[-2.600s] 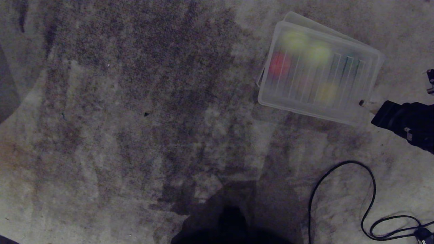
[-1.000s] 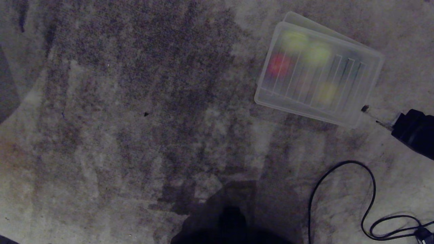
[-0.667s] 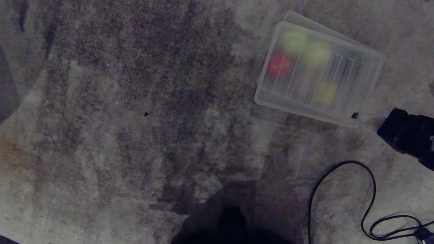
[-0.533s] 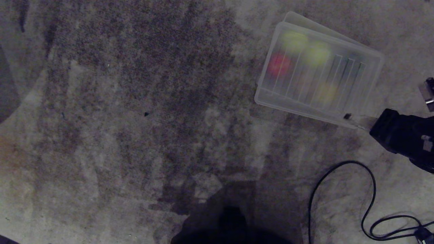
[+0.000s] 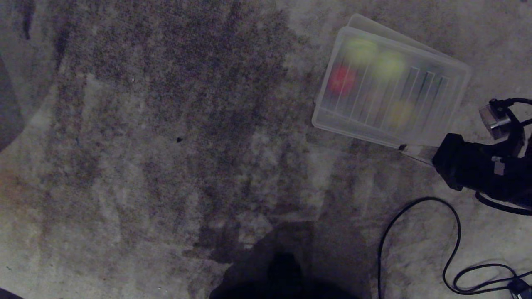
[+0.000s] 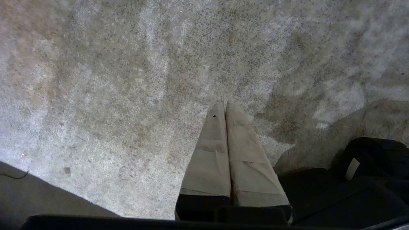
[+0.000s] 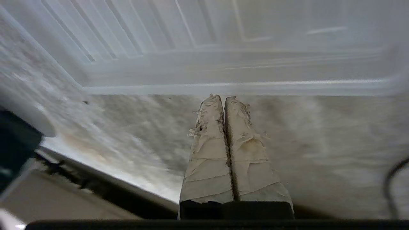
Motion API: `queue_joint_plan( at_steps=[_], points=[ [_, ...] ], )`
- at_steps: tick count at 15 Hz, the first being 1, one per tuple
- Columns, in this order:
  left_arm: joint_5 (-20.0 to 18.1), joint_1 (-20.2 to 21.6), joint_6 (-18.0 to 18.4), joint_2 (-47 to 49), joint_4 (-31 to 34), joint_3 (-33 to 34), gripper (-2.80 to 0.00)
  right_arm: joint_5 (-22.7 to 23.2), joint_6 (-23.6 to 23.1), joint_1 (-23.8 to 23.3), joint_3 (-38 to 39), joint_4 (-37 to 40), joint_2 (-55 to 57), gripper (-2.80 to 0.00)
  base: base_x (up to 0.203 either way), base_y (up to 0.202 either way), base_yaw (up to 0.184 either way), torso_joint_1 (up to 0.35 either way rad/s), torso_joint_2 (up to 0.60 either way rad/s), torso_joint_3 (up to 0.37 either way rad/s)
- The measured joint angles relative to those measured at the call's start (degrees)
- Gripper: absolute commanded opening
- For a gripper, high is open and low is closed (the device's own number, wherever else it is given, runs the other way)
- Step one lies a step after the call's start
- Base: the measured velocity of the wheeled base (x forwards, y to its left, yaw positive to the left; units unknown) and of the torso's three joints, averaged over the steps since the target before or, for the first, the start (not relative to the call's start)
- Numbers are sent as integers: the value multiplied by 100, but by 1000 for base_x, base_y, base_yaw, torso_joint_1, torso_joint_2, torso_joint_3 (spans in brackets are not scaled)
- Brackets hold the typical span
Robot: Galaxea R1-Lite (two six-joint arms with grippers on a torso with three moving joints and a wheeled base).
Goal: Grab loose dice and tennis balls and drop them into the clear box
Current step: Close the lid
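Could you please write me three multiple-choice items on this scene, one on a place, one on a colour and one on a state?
1. Where is the right gripper?
A. Just off the ribbed lid's near edge, over the carpet
B. Inside the clear box
C. Beside the black cable

2. What colour is the blurred shape showing through the lid at its left end?
A. Blue
B. Red
C. White

3. How do the left gripper's fingers stand?
A. Wide apart
B. Closed on a ball
C. Pressed together, holding nothing

Answers:
1: A, as the right wrist view shows the taped fingertips over carpet just short of the lid's rim.
2: B, as the head view shows a red blur under the ribs.
3: C, as the left wrist view shows both fingers touching along their length over bare carpet.
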Motion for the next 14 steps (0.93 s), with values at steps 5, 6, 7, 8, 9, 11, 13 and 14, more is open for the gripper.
queue_joint_plan(
  at_steps=[5,6,7,8,9,11,13,14],
  points=[
    [0,0,0,0,0,0,-280,270,133,152,-206,21,343,-280,0,0,0,0,0,0],
    [0,0,0,0,0,0,-280,270,133,156,-236,19,426,-280,0,0,0,0,0,0],
    [-2,0,0,0,0,0,-280,269,133,154,-279,19,501,-280,0,0,0,0,0,0],
    [-3,2,0,0,0,0,-280,267,134,152,-338,16,583,-280,0,0,0,0,0,0],
    [-4,2,-2,0,0,0,-280,262,133,147,-392,18,650,-280,0,0,0,0,0,0],
    [-2,2,0,0,0,0,-280,248,132,139,-511,4,769,-280,0,0,0,0,0,0],
    [-2,2,1,0,0,0,-280,248,132,123,-584,-3,820,-280,0,0,0,0,0,0],
    [-5,2,0,0,0,0,-280,248,132,111,-625,-3,837,-280,0,0,0,0,0,0]
  ],
)
